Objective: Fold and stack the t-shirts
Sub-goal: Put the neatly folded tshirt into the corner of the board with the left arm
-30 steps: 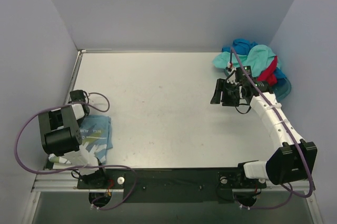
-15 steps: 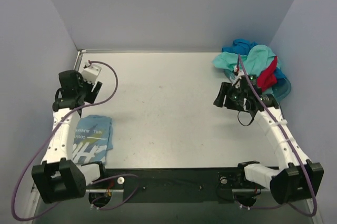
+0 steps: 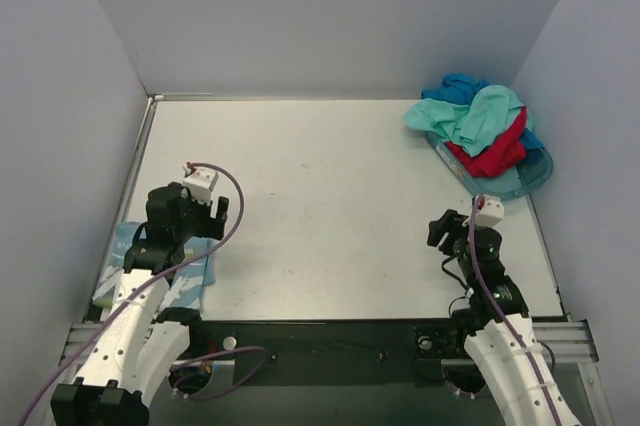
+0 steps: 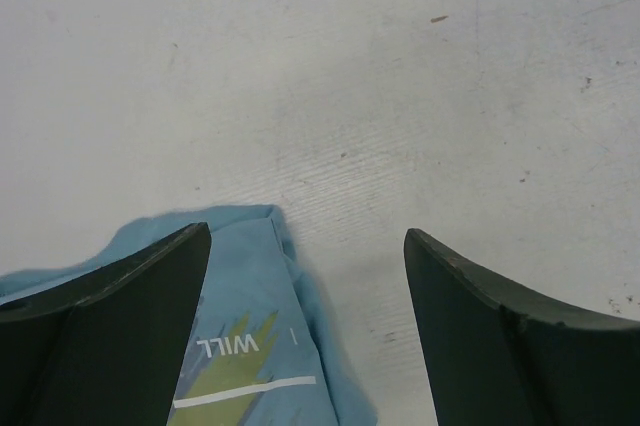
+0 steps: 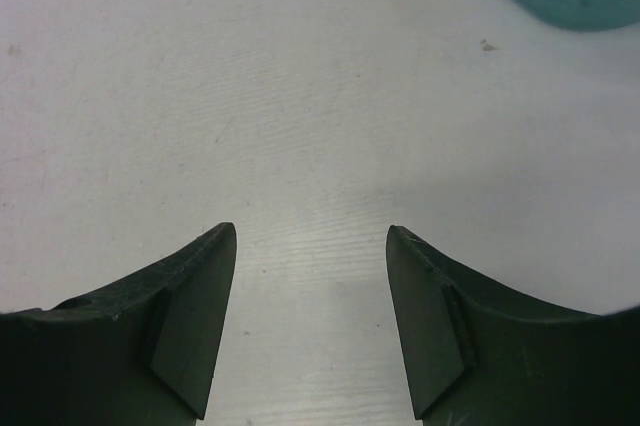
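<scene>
Left gripper (image 4: 305, 238): fingers spread and empty, well above the table (image 3: 320, 196); one finger overlaps the folded sky-blue t-shirt (image 4: 262, 286) near its far corner (without touching it).
Right gripper (image 5: 310, 234): fingers spread, nothing between them, over bare table, well apart from the pile.
Unfolded shirts: mint-green t-shirt (image 3: 485, 114) on a red t-shirt (image 3: 490, 158) and a deeper blue t-shirt (image 3: 455, 86), heaped in the teal plastic tub (image 3: 525, 181) at the far right.
Risk, snag: a low sweep by the left finger could catch that corner and pull the fold open.
Risk, pile: the shirts overlap, so lifting the mint-green one may drag the red one out or shift the tub.
Risk, stack: the folded shirt lies near the table's near-left edge; a shirt laid off-centre could slide off.
</scene>
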Controlling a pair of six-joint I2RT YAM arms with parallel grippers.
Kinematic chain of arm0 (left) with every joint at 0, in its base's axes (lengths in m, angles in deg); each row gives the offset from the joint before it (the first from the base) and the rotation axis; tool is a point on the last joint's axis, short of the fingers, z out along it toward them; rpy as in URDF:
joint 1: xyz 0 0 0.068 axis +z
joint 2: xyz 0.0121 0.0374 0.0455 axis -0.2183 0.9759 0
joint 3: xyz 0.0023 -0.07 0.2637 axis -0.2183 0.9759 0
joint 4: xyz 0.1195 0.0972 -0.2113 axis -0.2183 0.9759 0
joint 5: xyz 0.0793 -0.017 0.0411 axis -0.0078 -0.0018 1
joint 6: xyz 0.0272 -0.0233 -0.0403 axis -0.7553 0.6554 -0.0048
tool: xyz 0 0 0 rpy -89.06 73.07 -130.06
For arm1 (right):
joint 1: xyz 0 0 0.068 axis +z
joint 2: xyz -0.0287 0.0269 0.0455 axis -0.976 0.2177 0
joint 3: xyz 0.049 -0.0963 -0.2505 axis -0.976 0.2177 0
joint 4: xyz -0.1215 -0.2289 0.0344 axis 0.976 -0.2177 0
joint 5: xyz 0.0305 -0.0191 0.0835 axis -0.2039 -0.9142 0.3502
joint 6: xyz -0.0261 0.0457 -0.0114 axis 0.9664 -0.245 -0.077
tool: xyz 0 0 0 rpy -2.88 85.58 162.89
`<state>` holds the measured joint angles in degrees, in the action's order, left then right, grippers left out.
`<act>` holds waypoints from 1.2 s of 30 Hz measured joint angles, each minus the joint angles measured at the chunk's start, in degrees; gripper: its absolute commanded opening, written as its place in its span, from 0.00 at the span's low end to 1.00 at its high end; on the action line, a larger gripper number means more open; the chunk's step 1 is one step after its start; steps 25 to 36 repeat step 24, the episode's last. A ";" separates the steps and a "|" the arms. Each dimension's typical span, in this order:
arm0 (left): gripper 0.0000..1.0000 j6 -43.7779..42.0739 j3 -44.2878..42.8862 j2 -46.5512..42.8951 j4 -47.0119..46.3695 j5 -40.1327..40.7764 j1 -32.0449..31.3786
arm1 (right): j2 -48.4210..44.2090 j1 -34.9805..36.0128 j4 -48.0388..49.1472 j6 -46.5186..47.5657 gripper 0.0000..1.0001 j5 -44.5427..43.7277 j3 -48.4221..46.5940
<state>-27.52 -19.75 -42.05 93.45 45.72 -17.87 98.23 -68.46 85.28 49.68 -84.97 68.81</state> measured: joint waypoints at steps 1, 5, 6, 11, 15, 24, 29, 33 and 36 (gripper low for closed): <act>0.89 0.68 1.42 -0.55 -0.44 0.79 -0.02 | -2.03 0.00 0.61 0.17 0.57 -0.94 1.77; 0.89 2.47 7.72 -3.04 -3.74 6.23 0.00 | -9.05 0.00 2.16 0.33 0.57 -4.17 6.97; 0.89 2.60 9.01 -3.56 -4.50 7.58 0.02 | -10.43 0.00 2.62 0.33 0.57 -4.70 7.91; 0.89 3.04 11.93 -4.66 -8.15 11.54 0.07 | -13.40 0.00 3.43 0.31 0.57 -6.36 9.66; 0.89 3.02 13.09 -5.27 -12.66 12.50 0.07 | -13.38 0.00 3.45 0.31 0.57 -7.04 9.66; 0.92 5.35 18.03 -6.01 -18.27 13.75 0.07 | -13.31 0.00 3.45 0.28 0.57 -7.17 9.66; 0.92 5.35 18.03 -6.01 -18.27 13.75 0.07 | -13.31 0.00 3.45 0.28 0.57 -7.17 9.66; 0.92 5.35 18.03 -6.01 -18.27 13.75 0.07 | -13.31 0.00 3.45 0.28 0.57 -7.17 9.66; 0.92 5.35 18.03 -6.01 -18.27 13.75 0.07 | -13.31 0.00 3.45 0.28 0.57 -7.17 9.66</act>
